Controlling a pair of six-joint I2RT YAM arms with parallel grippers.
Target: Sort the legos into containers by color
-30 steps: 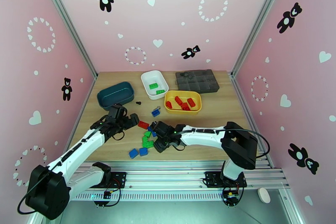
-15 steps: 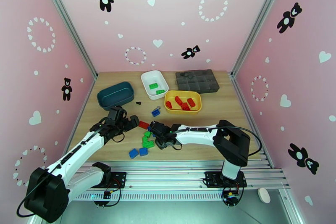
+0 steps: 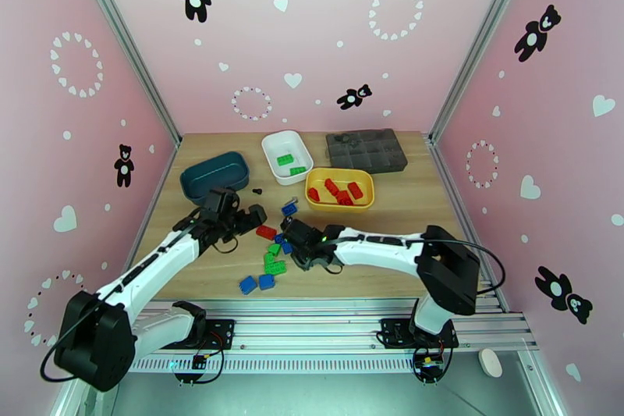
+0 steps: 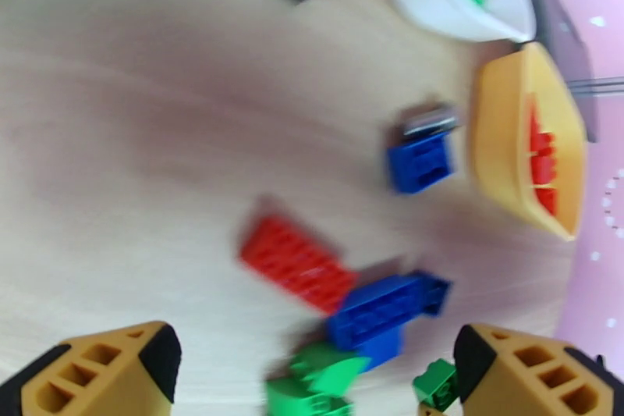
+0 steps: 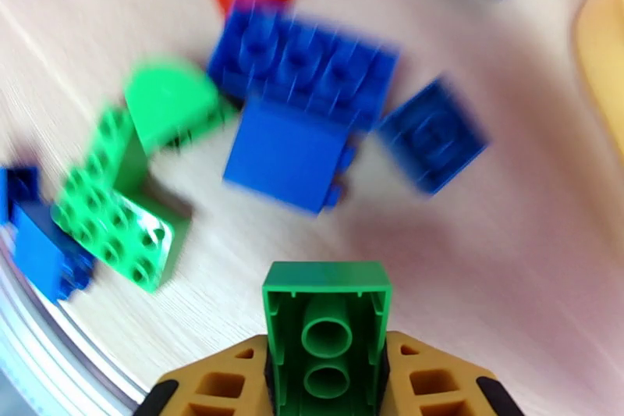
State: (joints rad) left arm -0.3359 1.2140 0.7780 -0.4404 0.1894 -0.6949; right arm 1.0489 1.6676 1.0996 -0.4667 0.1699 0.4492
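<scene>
Step in hand: green pick-up. Right gripper (image 3: 303,244) clenched on one green brick (image 5: 326,316), over the loose bricks (image 3: 269,261) toward the near edge of the table (image 3: 405,211). Left gripper (image 3: 248,222) released, just beside a red brick (image 3: 266,232). Next, likely: carry to the white tray (image 3: 269,152) at the far edge, which holds greens. Wooden surface; pink walls with bears and hearts.

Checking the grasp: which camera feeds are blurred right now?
Top external is sharp. Left wrist: the red lego and yellow tray are motion-smeared. Right wrist: the long blue lego smears, but the green lego in the right hand is crisp.
</scene>
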